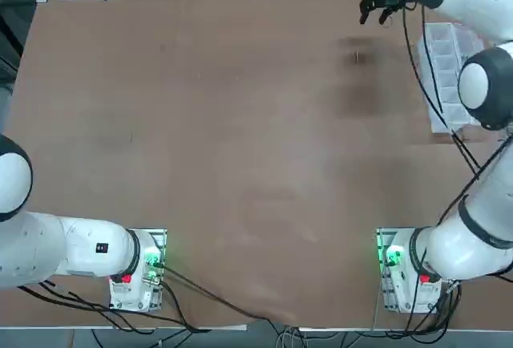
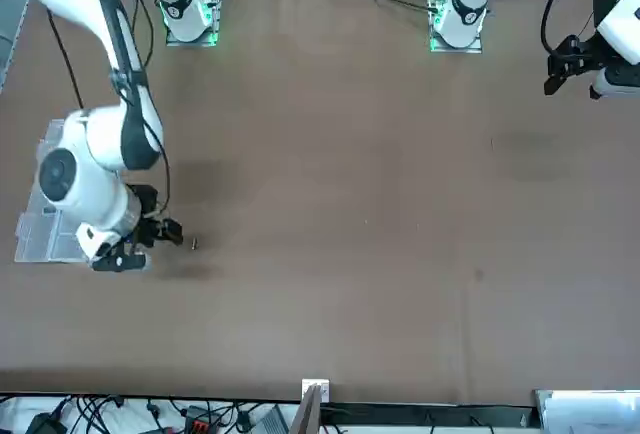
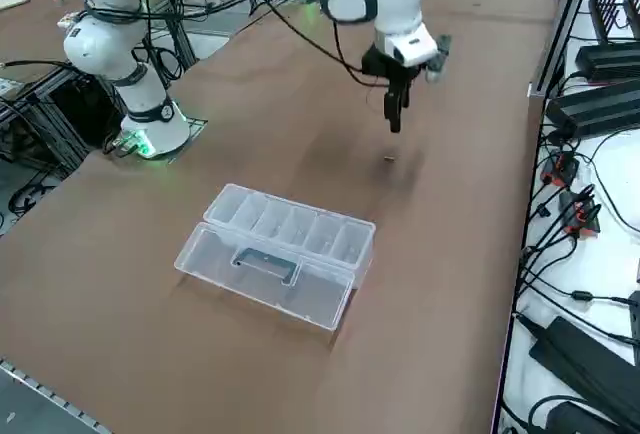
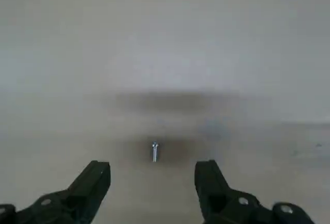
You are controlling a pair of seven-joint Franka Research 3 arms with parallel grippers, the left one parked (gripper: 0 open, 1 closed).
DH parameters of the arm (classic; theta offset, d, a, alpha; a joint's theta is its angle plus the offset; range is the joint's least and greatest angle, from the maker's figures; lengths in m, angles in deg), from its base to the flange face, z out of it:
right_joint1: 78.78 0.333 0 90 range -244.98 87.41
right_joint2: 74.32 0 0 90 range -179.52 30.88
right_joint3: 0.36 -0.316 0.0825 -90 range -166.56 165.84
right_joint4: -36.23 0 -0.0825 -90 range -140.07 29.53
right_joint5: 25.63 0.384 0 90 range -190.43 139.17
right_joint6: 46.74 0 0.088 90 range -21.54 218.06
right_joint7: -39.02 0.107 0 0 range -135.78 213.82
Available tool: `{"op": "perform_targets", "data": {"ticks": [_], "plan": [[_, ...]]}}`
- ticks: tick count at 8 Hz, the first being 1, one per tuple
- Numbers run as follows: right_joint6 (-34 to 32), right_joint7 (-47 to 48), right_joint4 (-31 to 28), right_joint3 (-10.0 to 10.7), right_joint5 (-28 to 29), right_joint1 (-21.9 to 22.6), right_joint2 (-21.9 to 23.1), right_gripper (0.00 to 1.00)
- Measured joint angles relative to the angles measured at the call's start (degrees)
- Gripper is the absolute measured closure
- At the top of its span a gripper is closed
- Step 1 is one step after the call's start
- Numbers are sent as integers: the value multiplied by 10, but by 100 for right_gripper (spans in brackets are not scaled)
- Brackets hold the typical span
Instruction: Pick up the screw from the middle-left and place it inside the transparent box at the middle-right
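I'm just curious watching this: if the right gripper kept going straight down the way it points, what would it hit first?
Probably the screw lying on the table: the open right gripper hangs above it with nothing between, though the remaining height is hard to judge.

Right arm stretched far forward, wrist bent down, right gripper (image 4: 153,181) hovering above the table (image 1: 240,139); jaws spread wide (nothing held)

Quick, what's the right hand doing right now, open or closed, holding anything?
Right hand: open, holding nothing, above the table over the screw, which lies loose on the tabletop between its fingers.
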Motion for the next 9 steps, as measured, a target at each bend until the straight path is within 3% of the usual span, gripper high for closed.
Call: {"op": "perform_targets", "data": {"ticks": [5,9], "plan": [[33,18,0,0,0,3,-61,5],[55,20,-10,1,0,6,-76,22]]}}
